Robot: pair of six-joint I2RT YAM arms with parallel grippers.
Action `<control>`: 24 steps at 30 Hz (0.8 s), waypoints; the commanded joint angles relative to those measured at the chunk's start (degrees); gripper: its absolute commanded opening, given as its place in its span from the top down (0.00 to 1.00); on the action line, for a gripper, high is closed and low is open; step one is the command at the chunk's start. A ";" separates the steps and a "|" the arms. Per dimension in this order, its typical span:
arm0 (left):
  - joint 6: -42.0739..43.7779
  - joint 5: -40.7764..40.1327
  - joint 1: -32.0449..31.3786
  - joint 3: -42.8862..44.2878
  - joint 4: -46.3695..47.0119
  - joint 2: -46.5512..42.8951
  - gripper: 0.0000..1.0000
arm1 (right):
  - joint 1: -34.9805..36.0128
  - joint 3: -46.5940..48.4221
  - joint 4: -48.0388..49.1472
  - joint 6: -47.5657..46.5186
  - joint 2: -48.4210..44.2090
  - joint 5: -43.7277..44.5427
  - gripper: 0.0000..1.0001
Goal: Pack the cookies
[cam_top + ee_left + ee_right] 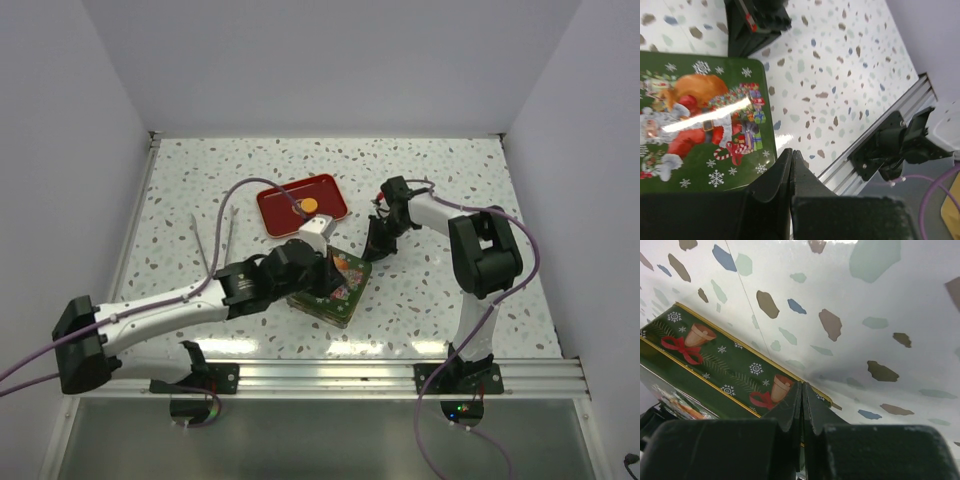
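Hazard one: orange cookie (310, 205) lies on the red tray (275, 207), well apart from the green Christmas tin (700, 115), whose lid appears seated; I see no other cookies. Pressing the lid now would leave that cookie unpacked. Hazard two: left gripper (791, 162), fingers closed on nothing, hovers at the lid's near edge; right gripper (801, 400), likewise closed and empty, sits low beside the tin's side wall. A push from either could skate the tin across the glossy speckled tabletop (440, 180). Plain white walls enclose three sides.
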 commanded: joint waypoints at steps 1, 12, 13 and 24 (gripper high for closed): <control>1.22 -8.94 -0.32 4.17 -5.40 -5.80 1.00 | -0.83 3.53 -3.15 -1.66 -2.21 5.16 0.98; 4.11 -18.26 4.51 8.39 -18.94 -14.86 0.72 | -7.51 9.32 -6.84 -2.89 -5.81 10.88 0.78; 5.16 -18.88 6.95 8.74 -20.51 -14.86 0.60 | -7.69 9.77 -7.11 -3.15 -6.33 11.14 0.78; 19.22 -16.34 28.31 12.34 -25.45 -16.37 0.00 | -7.78 5.65 -7.90 -1.84 -28.62 10.35 0.60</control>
